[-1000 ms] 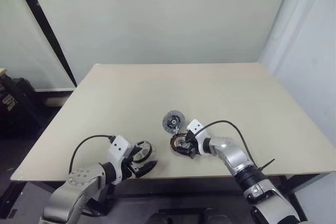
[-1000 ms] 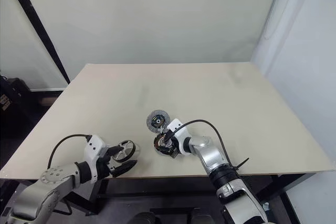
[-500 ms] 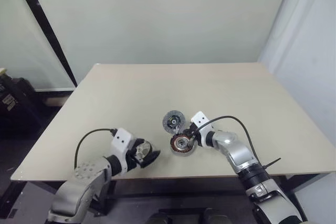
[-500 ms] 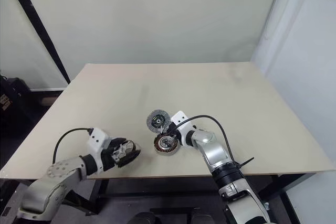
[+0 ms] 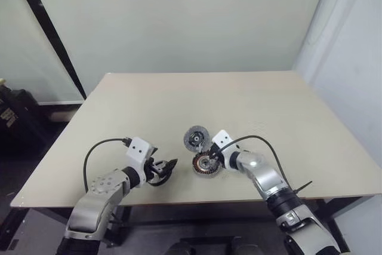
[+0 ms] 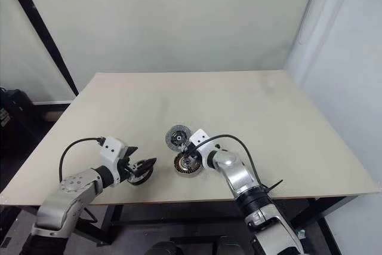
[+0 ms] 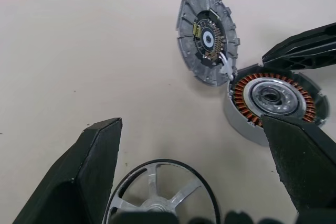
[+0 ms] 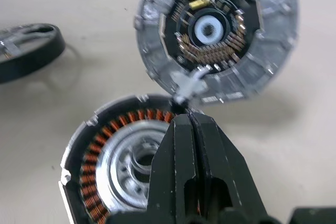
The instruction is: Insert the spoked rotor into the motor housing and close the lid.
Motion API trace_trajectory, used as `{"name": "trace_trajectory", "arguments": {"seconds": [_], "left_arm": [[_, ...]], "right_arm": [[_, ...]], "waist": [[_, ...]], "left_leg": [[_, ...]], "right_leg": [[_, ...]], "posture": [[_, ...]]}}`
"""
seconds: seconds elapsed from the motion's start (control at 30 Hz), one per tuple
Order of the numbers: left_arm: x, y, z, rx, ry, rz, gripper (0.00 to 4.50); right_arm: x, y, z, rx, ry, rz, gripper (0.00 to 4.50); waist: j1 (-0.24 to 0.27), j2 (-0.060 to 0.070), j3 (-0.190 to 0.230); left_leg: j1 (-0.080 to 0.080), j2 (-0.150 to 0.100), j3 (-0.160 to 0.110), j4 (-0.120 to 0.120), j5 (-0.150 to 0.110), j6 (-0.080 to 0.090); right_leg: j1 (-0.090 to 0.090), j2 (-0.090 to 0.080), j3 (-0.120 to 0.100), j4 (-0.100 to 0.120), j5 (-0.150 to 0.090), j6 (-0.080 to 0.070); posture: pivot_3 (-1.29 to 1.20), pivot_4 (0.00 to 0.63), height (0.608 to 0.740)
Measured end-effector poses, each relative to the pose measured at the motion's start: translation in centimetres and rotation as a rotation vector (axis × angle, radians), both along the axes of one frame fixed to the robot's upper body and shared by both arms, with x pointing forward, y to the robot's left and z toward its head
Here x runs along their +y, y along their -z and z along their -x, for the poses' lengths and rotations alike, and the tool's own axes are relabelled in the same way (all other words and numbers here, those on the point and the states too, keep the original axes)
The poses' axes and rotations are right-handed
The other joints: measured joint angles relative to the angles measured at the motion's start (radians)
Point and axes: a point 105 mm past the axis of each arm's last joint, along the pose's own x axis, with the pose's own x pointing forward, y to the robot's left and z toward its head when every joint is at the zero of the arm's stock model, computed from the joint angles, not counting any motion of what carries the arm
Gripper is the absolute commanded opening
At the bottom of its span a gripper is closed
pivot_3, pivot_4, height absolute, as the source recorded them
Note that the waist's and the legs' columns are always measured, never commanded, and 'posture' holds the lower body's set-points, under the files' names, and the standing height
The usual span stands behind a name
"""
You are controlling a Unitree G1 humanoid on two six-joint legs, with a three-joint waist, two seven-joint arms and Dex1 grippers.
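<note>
You had the pale tabletop (image 5: 250, 97) carrying everything near its front edge, with the far half bare. Your left arm reached in from the near left, and its left gripper (image 5: 166, 169) stood with the two black fingers (image 7: 89, 171) spread wide. Between and just under those fingers lay the spoked rotor (image 7: 160, 195), a silvery wheel with a dark rim, flat on the tabletop; you could not tell from these views whether a finger touched it.

Your right arm came in from the near right, angled toward the middle. Its right gripper (image 8: 190, 129) had the fingers pressed together into one narrow black wedge, with nothing pinched between them. The tip sat over the far rim of the motor housing (image 8: 113, 161), right at the small joint where the lid meets it.

You had the motor housing near the front centre of the tabletop, to the right of the rotor and apart from it, open side up, copper winding ring and silvery hub showing. The lid (image 8: 215, 35) lay swung open just beyond it, on the far side, joined at the rim, inner face with its dark pattern and pale hub turned up.
</note>
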Motion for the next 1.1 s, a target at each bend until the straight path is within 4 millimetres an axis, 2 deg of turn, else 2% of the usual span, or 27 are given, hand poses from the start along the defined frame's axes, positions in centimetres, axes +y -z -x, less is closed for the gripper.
{"name": "trace_trajectory", "arguments": {"seconds": [0.37,0.67,1.1], "left_arm": [[0.3,0.5,0.3,0.012,-0.018,0.002,4.50],[0.4,0.7,0.5,0.020,-0.028,0.004,4.50],[0.3,0.5,0.4,0.007,-0.023,0.010,4.50]], "right_arm": [[1.1,0.9,-0.1,0.009,-0.063,0.064,0.03],[1.1,1.6,0.2,0.028,-0.099,0.124,0.03],[-1.6,1.3,0.1,0.050,-0.074,0.189,0.03]], "waist": [[0.000,0.000,0.000],[0.000,0.000,0.000],[0.000,0.000,0.000]], "left_leg": [[0.000,0.000,-0.001,0.000,0.000,0.000],[0.000,0.000,-0.001,0.000,0.000,0.000],[0.000,0.000,-0.001,0.000,0.000,0.000]], "right_leg": [[0.000,0.000,0.001,0.000,0.001,0.001],[0.001,0.000,0.001,0.001,0.001,0.001],[0.001,0.000,0.001,0.001,0.001,0.001]], "posture": [[0.00,0.000,0.740],[0.00,0.000,0.740],[0.00,0.000,0.740]]}}
